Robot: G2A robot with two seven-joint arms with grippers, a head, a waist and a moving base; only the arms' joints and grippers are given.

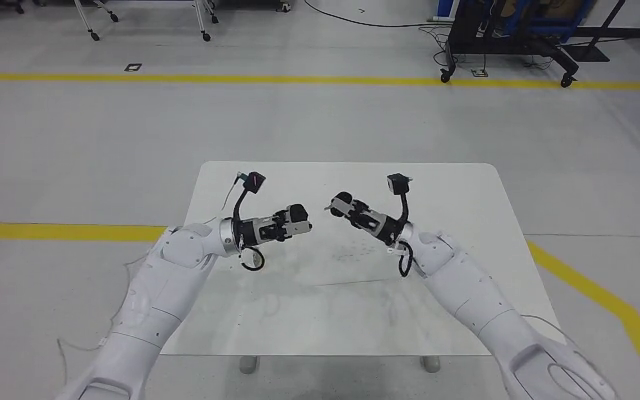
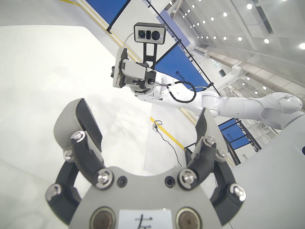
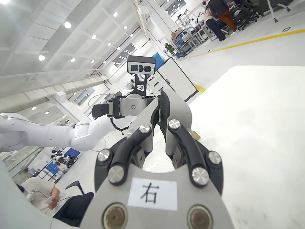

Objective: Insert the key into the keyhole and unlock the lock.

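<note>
Metal key, judged small, stiff and slippery, wants gripping by its head; whether the right pincer (image 3: 160, 102), pressed together opposite the spread left pincer (image 2: 143, 107), pinches it, I cannot tell.

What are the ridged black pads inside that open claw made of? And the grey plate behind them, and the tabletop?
Pads on the left gripper: probably rubber, matt black with fine ridges. Plate: likely metal, smooth grey with a dull sheen, fastened by shiny screws. Table: smooth white top, perhaps laminate; the look leaves it open.
</note>
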